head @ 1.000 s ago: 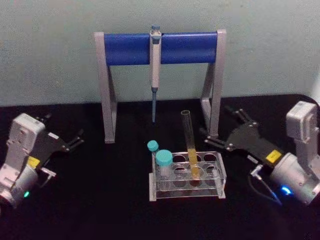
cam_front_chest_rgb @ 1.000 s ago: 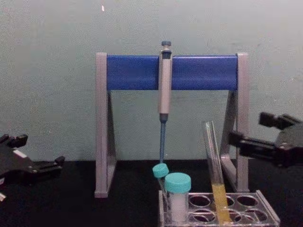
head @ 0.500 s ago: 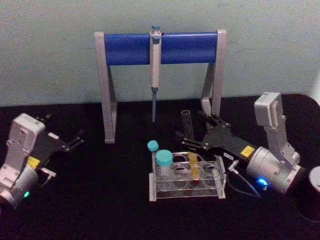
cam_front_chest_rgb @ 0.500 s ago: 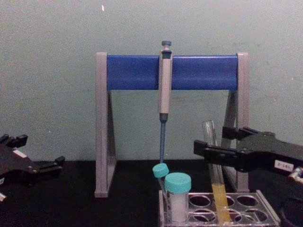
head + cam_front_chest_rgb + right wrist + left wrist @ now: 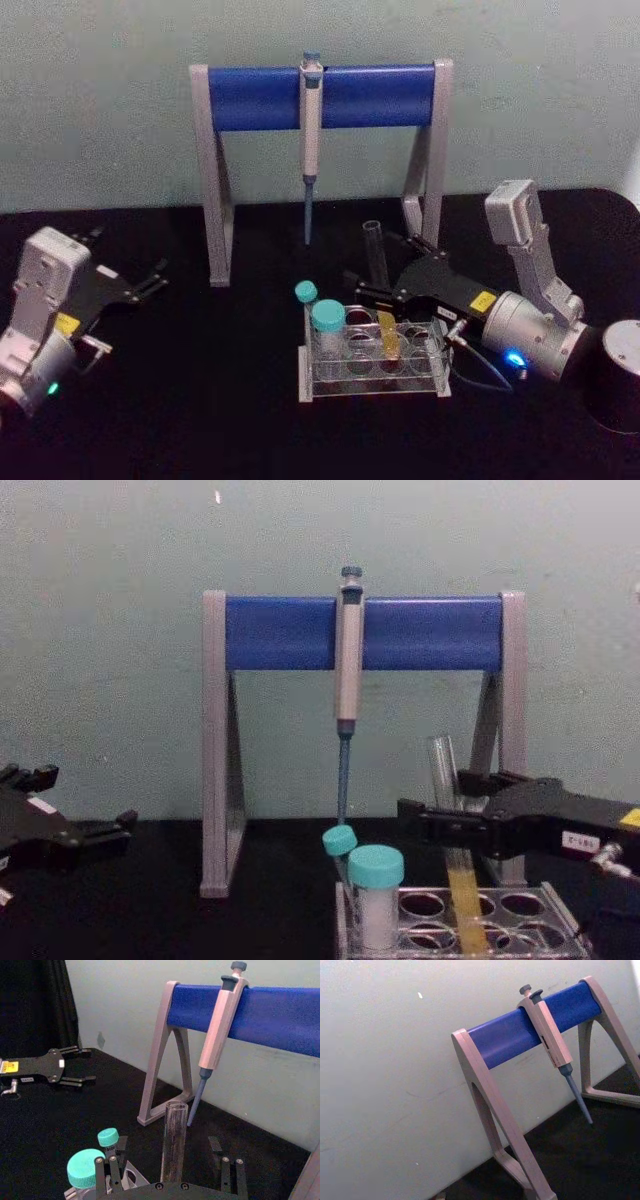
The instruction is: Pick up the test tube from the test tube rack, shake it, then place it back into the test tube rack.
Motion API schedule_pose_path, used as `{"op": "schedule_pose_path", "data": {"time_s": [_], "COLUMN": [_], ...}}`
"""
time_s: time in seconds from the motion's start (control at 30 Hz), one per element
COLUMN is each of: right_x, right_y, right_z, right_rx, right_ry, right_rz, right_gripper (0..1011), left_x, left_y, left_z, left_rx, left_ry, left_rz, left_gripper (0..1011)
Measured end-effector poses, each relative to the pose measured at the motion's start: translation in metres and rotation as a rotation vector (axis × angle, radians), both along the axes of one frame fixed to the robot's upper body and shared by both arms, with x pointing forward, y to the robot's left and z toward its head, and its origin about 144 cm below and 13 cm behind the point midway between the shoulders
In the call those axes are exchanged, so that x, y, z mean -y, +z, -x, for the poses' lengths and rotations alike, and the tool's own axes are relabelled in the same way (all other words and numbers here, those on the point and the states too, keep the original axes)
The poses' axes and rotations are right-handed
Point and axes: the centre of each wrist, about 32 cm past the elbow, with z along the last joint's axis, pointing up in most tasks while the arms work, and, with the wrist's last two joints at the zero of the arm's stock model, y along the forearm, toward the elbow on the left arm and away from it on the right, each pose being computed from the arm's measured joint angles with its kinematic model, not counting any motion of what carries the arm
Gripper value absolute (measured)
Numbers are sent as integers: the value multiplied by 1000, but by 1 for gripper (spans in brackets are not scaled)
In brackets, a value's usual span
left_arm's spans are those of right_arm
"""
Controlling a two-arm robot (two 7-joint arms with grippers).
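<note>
Nearest stands the rack [image 5: 372, 384], with the tube [image 5: 173, 1145] leaning in one of its holes, yellow liquid at the bottom. Well apart at the left, the left gripper [image 5: 140, 284] rests open. The right gripper [image 5: 374, 266] has its fingers spread on both sides of the glass, not touching. I think it should close gently, centred, then lift along the lean, clear of the stand [image 5: 260, 97] behind.
</note>
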Motion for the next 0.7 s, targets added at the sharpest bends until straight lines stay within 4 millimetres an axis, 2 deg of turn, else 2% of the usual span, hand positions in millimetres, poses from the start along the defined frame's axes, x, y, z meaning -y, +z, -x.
{"op": "schedule_pose_path", "data": {"time_s": [0.7], "right_x": [1], "right_y": [2], "right_z": [-1], "right_rx": [-5], "right_ry": [0], "right_rz": [8], "right_gripper": [1000], "left_x": [0], "left_y": [0], "left_z": [0], "left_rx": [0], "left_ry": [0], "left_rz": [0], "left_gripper": [1001]}}
